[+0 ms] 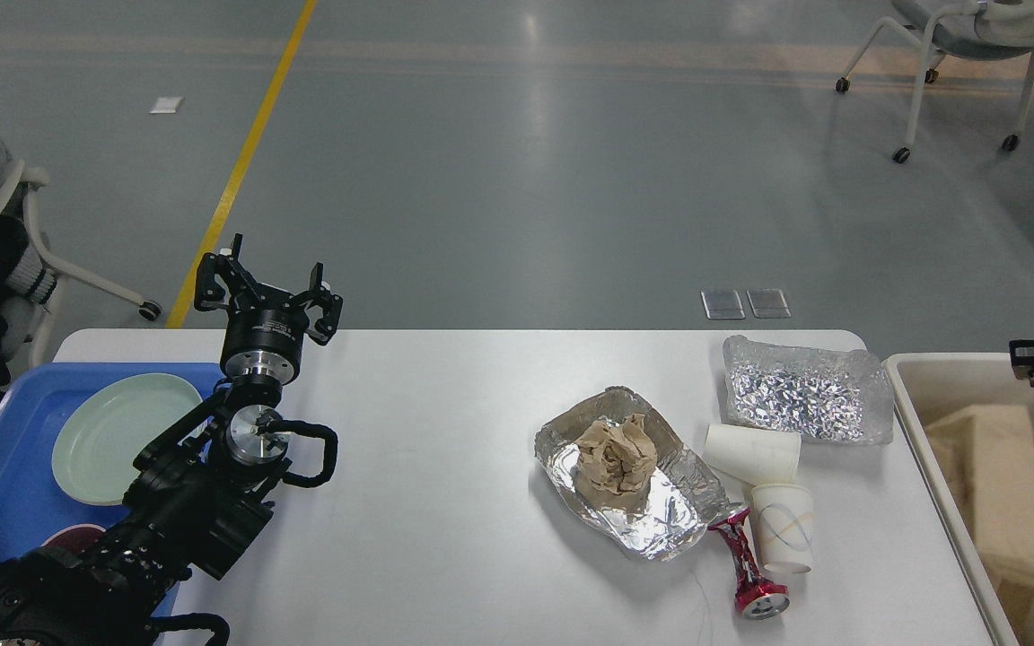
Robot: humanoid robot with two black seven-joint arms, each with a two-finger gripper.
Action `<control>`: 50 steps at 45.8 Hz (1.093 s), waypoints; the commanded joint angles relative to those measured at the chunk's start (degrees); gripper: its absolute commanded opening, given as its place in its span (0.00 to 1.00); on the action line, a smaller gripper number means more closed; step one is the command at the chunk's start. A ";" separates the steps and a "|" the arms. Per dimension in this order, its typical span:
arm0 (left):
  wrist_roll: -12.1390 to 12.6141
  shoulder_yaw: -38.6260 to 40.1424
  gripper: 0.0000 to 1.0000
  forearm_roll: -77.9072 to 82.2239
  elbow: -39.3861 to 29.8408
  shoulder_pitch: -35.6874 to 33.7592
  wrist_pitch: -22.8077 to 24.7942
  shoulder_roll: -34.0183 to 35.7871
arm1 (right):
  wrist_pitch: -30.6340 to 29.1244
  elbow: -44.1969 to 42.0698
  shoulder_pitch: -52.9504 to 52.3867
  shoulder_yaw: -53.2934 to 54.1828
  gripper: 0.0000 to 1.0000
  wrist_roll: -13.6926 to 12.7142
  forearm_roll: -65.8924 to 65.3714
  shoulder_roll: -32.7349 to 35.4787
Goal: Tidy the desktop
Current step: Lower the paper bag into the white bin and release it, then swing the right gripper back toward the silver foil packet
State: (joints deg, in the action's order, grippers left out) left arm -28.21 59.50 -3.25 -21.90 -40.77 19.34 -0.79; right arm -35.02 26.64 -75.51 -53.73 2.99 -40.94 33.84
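Head view shows the white bench [445, 431] running long left to right, bare between the left gripper [267, 292], fingers spread and empty at its far-left edge, and foil trays [652, 511] right. The right gripper [1033, 359] beyond the bench's right edge may be open or closed; I cannot tell.
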 commanded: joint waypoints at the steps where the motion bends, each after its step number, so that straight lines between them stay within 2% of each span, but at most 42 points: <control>1: 0.00 0.00 1.00 0.00 0.02 -0.01 0.00 0.00 | -0.13 0.78 -1.65 -0.06 1.00 0.00 0.16 0.35; 9: 0.00 0.00 1.00 0.00 0.02 -0.01 0.00 0.00 | -2.76 9.55 -12.10 -0.06 1.00 0.09 0.25 1.66; 13: 0.00 0.00 1.00 0.00 0.02 -0.01 0.00 0.00 | -8.56 17.82 -23.26 0.29 1.00 0.00 1.47 2.81; 22: 0.00 0.00 1.00 0.00 0.02 -0.01 0.00 0.00 | -19.98 27.14 -38.99 0.47 1.00 -0.18 15.79 1.76; 31: 0.00 0.00 1.00 0.00 0.02 -0.01 0.00 0.00 | -19.98 38.39 -53.59 0.90 1.00 -0.18 21.41 1.58; 37: 0.00 0.00 1.00 0.00 0.02 -0.01 0.00 0.00 | -19.98 41.38 -61.59 1.34 1.00 -0.26 30.21 1.49; 43: 0.00 0.00 1.00 0.00 0.02 -0.01 0.00 0.00 | -19.98 45.85 -70.28 1.43 1.00 -0.18 31.98 1.75; 50: 0.00 0.00 1.00 0.00 -0.07 0.08 0.00 0.00 | -19.98 47.10 -71.27 1.35 1.00 -0.35 31.54 1.23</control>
State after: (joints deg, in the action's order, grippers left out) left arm -28.21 59.50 -3.25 -21.88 -40.77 19.34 -0.79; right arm -55.00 73.29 -146.78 -52.23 2.73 -9.04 35.44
